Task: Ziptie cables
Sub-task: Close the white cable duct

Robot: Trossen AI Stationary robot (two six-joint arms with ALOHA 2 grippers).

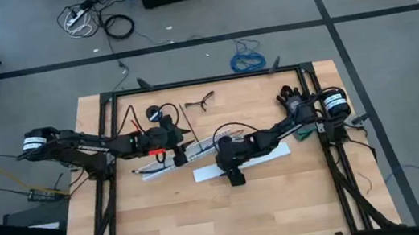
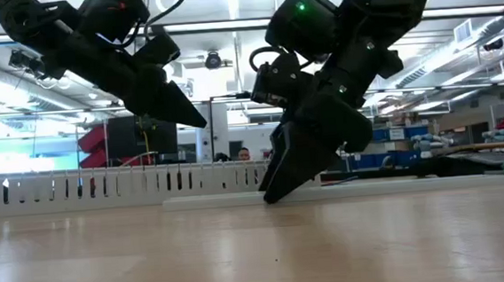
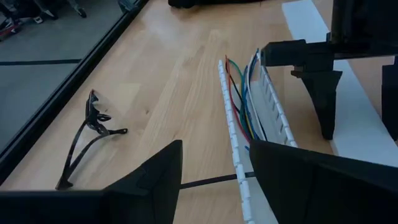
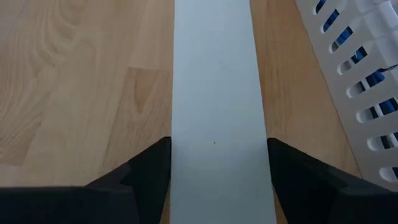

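High view first: a pale wood table [image 1: 231,220] framed by black rails, grey floor all round, a blue coiled cable [image 1: 248,60] on the floor at twelve o'clock. Left gripper [image 1: 182,145] sits at nine o'clock of centre, over the middle of the white slotted duct [image 1: 173,158], fingers spread wide, holding nothing. And there are the cables [image 3: 244,102], red, green and blue wires lying along the inside of that duct, clear in the left wrist view. Right gripper [image 1: 236,177] is at table centre, fingers spread, tips down on either side of the flat white strip [image 4: 214,118] that lies just beside the duct at four o'clock. A pair of glasses [image 1: 202,100] rests near the twelve o'clock edge. Low view looks past the duct into a bright workshop with ceiling lights, shelves and a person's head [image 2: 243,154] far back.
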